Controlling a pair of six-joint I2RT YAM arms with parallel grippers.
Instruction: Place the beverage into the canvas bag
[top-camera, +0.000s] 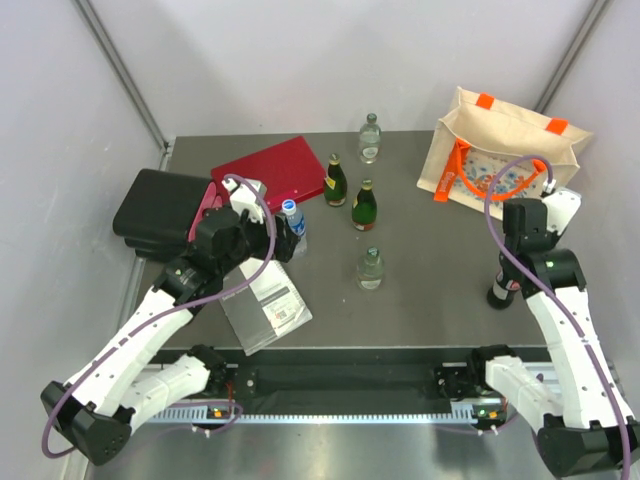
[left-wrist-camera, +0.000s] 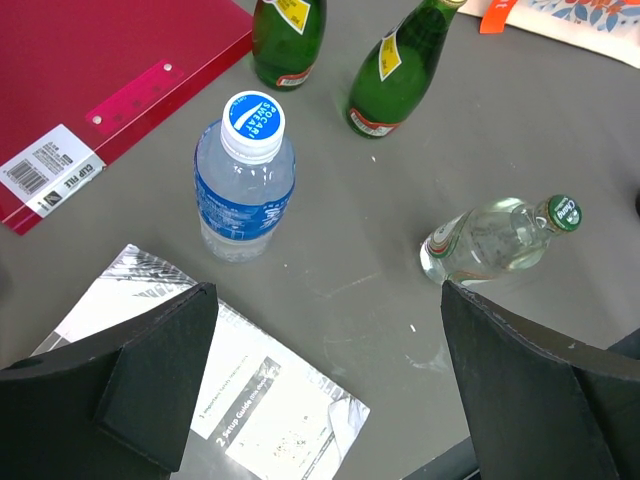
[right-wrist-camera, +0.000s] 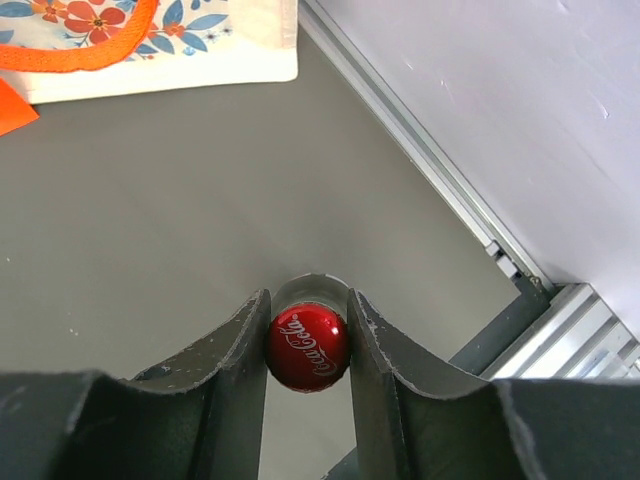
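RIGHT EDGE: The right gripper (right-wrist-camera: 307, 303) clamps the neck of the cola bottle (top-camera: 499, 291) (red cap (right-wrist-camera: 307, 348) up), standing on the table (top-camera: 430, 300) near the canvas bag (top-camera: 500, 150), ready for lifting; the left gripper (left-wrist-camera: 325, 290) hangs spread, empty.

I'm seeing a beige canvas bag (top-camera: 500, 140) showing orange handles and a blue-and-orange floral print. The cola bottle (right-wrist-camera: 307, 346) is wearing a red cap with white script. 2 green bottles (top-camera: 365, 207) are carrying yellow labels. The folder (top-camera: 275, 168) is showing red, the case (top-camera: 155, 205) black.

Lab cell: white panel walls (top-camera: 300, 60)
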